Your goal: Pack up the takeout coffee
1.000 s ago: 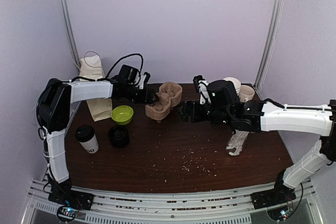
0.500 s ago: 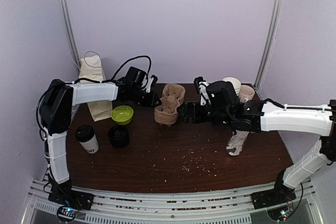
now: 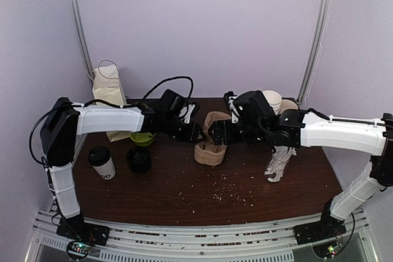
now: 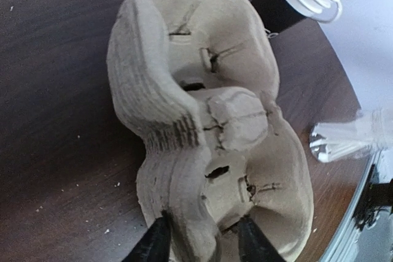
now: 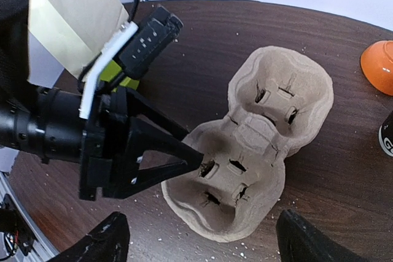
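Note:
The takeout coffee [image 3: 101, 162], a white cup with a black lid, stands at the left of the table, far from both grippers. My left gripper [image 3: 198, 133] is partly open at the rim of a brown pulp cup carrier [image 3: 209, 151] at mid table. In the left wrist view its gripper [image 4: 202, 243] stands loosely around the carrier's [image 4: 209, 121] near wall. My right gripper [image 3: 217, 133] is open just above the carrier's right side. In the right wrist view it [image 5: 206, 246] spreads wide over the carrier [image 5: 264, 145], with the left gripper [image 5: 184, 154] on the carrier's left edge.
A black stack of lids [image 3: 139, 159] stands beside the coffee. A green bowl [image 3: 141, 138] and a paper bag [image 3: 107, 90] are at back left. White cup stacks [image 3: 273, 99] and a plastic sleeve [image 3: 277, 167] are at right. An orange bowl [image 5: 379, 65] lies beyond the carrier.
My left gripper has pulled the carrier from the back of the table toward the middle and nearer. My right gripper has stayed almost still, now right over the carrier.

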